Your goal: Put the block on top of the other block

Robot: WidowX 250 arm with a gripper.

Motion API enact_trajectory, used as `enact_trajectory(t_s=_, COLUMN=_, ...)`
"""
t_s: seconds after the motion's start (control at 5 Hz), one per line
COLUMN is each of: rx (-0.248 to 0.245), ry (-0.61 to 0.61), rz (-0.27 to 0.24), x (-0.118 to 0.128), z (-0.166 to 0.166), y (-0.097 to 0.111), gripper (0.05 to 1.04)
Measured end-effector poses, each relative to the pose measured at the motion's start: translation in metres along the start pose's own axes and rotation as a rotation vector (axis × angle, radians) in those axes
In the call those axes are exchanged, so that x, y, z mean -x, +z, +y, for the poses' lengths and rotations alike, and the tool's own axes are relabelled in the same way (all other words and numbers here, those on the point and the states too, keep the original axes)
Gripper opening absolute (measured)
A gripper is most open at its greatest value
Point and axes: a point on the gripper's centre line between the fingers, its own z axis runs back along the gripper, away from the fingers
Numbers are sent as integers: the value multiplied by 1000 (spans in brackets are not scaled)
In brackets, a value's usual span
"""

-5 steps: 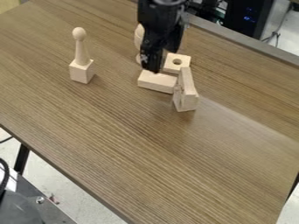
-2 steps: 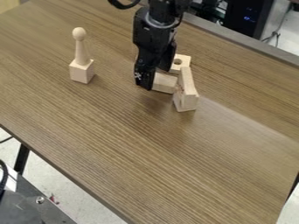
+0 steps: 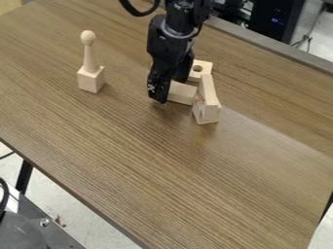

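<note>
from the camera side, i see the gripper (image 3: 168, 90) down low at the left end of the flat block (image 3: 181, 93), toward the upper-right edge of the table (image 3: 143, 160). a second ago it was hanging farther back, above that end; since then it has dropped and come toward the table's lower-left edge, with only a tiny shift in the last moment. the blocks look to be where they were, so to me this is the lining-up before a lift, and no stacking has been done. how wide the jaws stand, or whether they've got hold of the flat block, i can't tell from here.

that flat block lies on the tabletop, its right end just beside the tall block (image 3: 207, 104), with the holed block (image 3: 205, 69) just behind it, nearer the upper-right edge. my guess is the flat one gets picked up, though which block it should land on isn't clear to me. a sideways nudge could topple the tall one. the knobbed piece (image 3: 90, 78) stands upright, well apart, toward the upper-left edge.
</note>
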Motion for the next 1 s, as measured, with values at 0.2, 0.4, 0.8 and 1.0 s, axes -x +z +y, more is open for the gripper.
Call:
enact_trajectory(t_s=0.2, rx=2, ry=-2, rz=-7, x=-2, z=-6, y=-4, gripper=966)
enact_trajectory(t_s=0.4, rx=-1, ry=28, rz=-5, x=-3, z=-5, y=-5, gripper=667)
enact_trajectory(t_s=0.8, rx=0, ry=23, rz=-19, x=-5, z=-6, y=-4, gripper=532)
enact_trajectory(t_s=1.0, rx=5, ry=-45, rz=-50, x=-10, z=-9, y=10, gripper=532)
